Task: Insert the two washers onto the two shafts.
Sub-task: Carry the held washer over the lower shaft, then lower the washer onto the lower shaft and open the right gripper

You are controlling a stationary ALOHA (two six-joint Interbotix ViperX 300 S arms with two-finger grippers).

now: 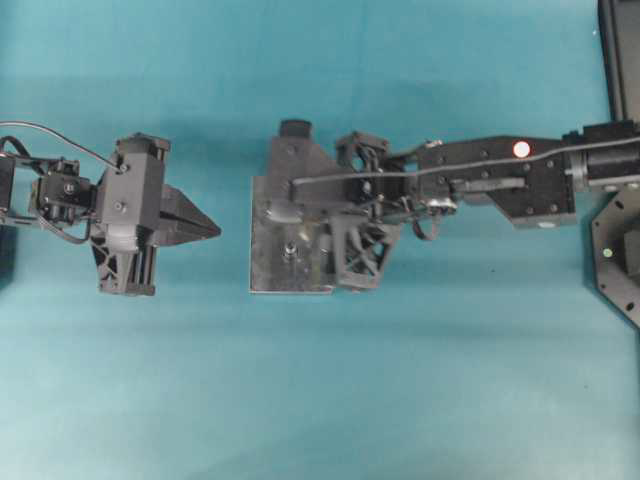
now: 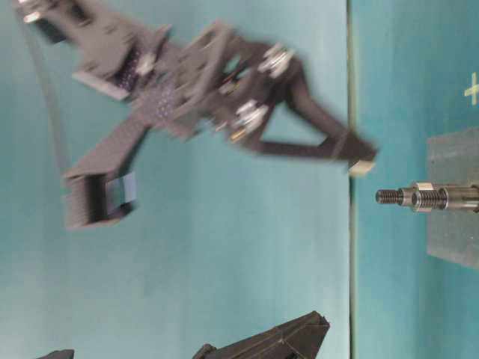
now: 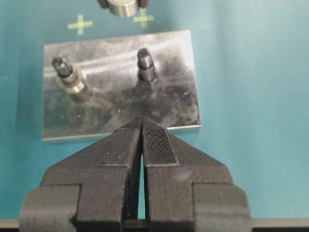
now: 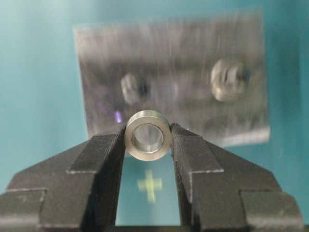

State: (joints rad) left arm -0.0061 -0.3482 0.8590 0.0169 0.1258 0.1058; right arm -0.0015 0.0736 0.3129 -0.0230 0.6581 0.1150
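Observation:
A silver ring-shaped washer (image 4: pixel 145 119) sits pinched between the tips of my right gripper (image 4: pixel 147 136), which is shut on it. Beyond it lies the metal plate (image 4: pixel 183 53) with two upright shafts. One is a bare threaded shaft (image 4: pixel 133 88); the other shaft (image 4: pixel 228 79) carries a silver collar. In the overhead view the right gripper (image 1: pixel 278 212) hovers over the plate (image 1: pixel 262 270), above table height. My left gripper (image 3: pixel 141 122) is shut and empty, just short of the plate's near edge (image 3: pixel 120 133), facing the bare shaft (image 3: pixel 145 65) and the washer (image 3: pixel 123 7).
The left gripper (image 1: pixel 212 228) rests left of the plate with a small gap between them. Yellow cross marks (image 3: pixel 80 24) lie on the teal cloth behind the plate. Dark equipment (image 1: pixel 620 250) stands at the right edge.

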